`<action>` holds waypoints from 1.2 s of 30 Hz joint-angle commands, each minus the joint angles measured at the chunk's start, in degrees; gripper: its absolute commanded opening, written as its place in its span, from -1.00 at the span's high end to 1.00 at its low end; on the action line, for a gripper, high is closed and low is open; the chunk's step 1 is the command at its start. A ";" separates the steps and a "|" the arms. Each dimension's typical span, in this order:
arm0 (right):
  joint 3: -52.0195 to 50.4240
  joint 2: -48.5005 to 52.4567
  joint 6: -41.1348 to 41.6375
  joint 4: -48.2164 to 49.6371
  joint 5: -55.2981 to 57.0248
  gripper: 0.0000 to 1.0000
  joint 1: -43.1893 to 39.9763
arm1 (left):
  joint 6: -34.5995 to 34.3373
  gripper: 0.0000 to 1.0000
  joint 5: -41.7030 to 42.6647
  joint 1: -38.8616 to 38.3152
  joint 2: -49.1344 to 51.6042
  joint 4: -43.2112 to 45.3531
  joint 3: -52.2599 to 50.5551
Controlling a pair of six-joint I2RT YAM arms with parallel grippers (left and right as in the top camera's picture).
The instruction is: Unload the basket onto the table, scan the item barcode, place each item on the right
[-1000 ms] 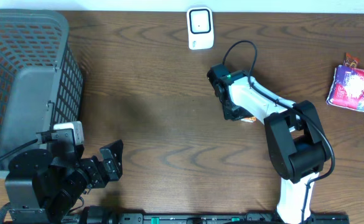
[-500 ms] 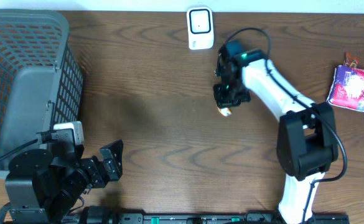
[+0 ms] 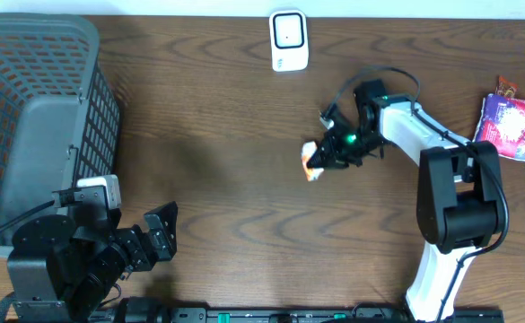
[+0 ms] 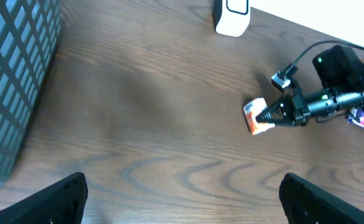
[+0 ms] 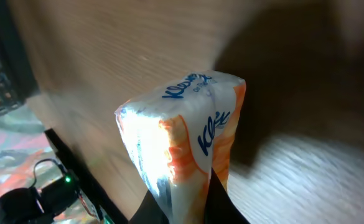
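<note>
The item is a small orange-and-white Kleenex tissue pack (image 3: 311, 162), held off the table by one end. My right gripper (image 3: 328, 156) is shut on it and points left, about the middle of the table. In the right wrist view the pack (image 5: 182, 140) stands up from between the dark fingers (image 5: 228, 208); no barcode shows on the face I see. The white scanner (image 3: 289, 40) stands at the table's far edge, well beyond the pack. My left gripper (image 4: 183, 196) is open over bare wood at the near left, far from the pack (image 4: 255, 117).
A grey mesh basket (image 3: 38, 108) fills the left side of the table. Several bright snack packets (image 3: 511, 126) lie at the right edge. The right arm's cable loops above its wrist (image 3: 383, 81).
The right arm's wrist has swung right while the gripper turned to point left, carrying the tissue pack up off the wood. The left arm has not moved.
</note>
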 commanded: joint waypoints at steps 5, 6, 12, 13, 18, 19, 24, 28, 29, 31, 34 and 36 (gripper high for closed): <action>1.62 -0.09 2.10 -3.96 13.16 0.46 -1.90 | 0.09 -0.96 0.83 0.24 0.02 0.02 0.76; 2.58 -0.09 2.12 -5.14 14.34 0.42 -1.88 | 0.09 -0.96 0.83 0.24 0.02 0.02 0.76; 11.69 -0.09 2.08 -14.19 19.41 0.10 -1.77 | 0.09 -0.96 0.83 0.24 0.02 0.02 0.76; 14.10 -0.09 2.05 -16.52 20.76 0.06 -1.62 | 0.09 -0.96 0.83 0.24 0.02 0.02 0.76; 16.83 -0.09 2.08 -20.52 27.04 -0.26 -1.07 | 0.09 -0.95 0.83 0.24 0.02 0.02 0.76; 16.79 -0.09 2.08 -20.81 27.45 -0.26 -1.07 | 0.09 -0.96 0.83 0.24 0.02 0.02 0.76; 16.61 -0.07 -0.94 -21.53 22.53 -0.28 -0.44 | 0.09 -0.96 0.83 0.24 0.02 0.02 0.76; 16.61 -0.07 -2.62 -21.29 19.23 -0.32 0.98 | 0.09 -0.96 0.83 0.24 0.02 0.02 0.76; 16.61 -0.07 -2.64 -21.29 19.26 -0.33 1.33 | 0.09 -0.96 0.83 0.24 0.02 0.02 0.76; 16.15 -0.07 -2.64 -20.83 19.26 -0.34 1.92 | 0.09 -0.96 0.83 0.24 0.02 0.02 0.76; 14.10 -0.07 -2.49 -19.04 20.44 -0.26 2.99 | 0.09 -0.96 0.83 0.24 0.02 0.02 0.76; 11.80 -0.07 -0.66 -16.50 22.62 -0.16 3.63 | 0.09 -0.96 0.83 0.24 0.02 0.02 0.76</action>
